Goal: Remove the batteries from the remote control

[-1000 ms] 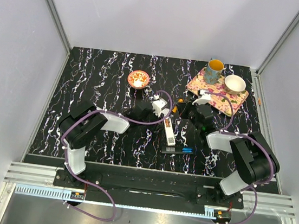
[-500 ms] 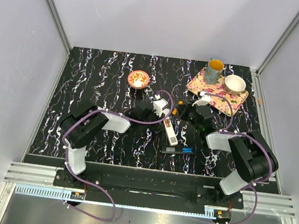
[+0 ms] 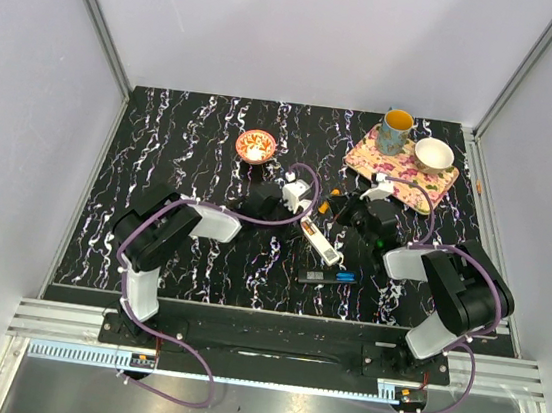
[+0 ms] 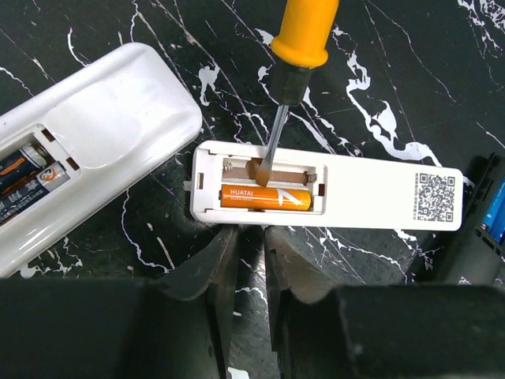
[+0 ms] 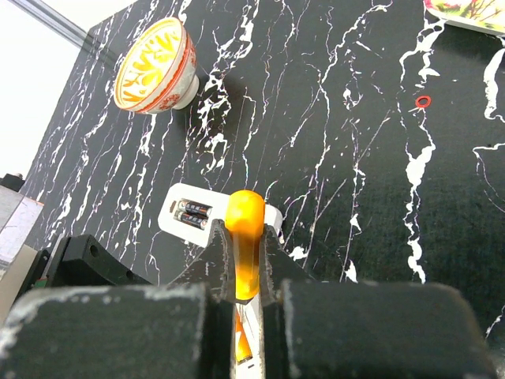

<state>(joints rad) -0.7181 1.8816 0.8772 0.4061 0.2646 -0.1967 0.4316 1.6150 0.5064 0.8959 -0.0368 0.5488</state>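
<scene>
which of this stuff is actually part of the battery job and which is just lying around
Job: open remote, orange battery in it, screwdriver, second remote with cells inside.
Lying about: patterned bowl, mug, white bowl, floral tray.

The left wrist view's edges cut off the second remote [image 4: 95, 150], the screwdriver handle [image 4: 304, 31] and a black holder [image 4: 481, 237].

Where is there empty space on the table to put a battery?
Left of the orange bowl is bare, and so is the strip between it and the flowered tray. Around the open remote it is crowded.
</scene>
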